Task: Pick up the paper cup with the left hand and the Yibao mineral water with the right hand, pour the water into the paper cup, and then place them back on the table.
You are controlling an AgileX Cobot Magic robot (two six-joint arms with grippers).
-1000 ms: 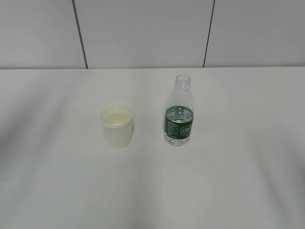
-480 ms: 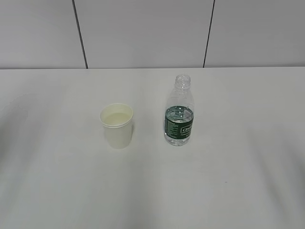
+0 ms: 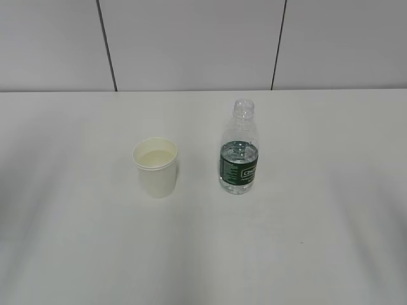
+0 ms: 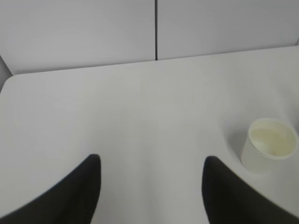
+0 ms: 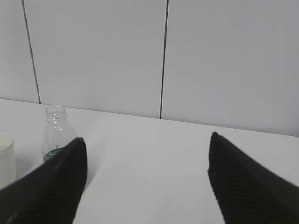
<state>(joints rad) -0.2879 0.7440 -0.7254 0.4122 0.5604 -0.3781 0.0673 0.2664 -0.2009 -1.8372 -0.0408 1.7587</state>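
The paper cup (image 3: 156,168) stands upright on the white table (image 3: 305,241) with liquid in it; the left wrist view has the cup (image 4: 268,143) at its right edge. Right of it stands the uncapped Yibao mineral water bottle (image 3: 240,148), upright, with a little water at the bottom. The bottle (image 5: 56,132) shows at the left of the right wrist view, partly behind a finger. My left gripper (image 4: 152,161) is open over bare table, left of the cup and apart from it. My right gripper (image 5: 147,142) is open and empty, right of the bottle. Neither arm shows in the exterior view.
A grey panelled wall (image 3: 191,44) with dark vertical seams runs along the table's far edge. The table's rounded far-left corner (image 4: 11,80) shows in the left wrist view.
Faint shadows on the table's left side shifted slightly. Cup and bottle have not moved.
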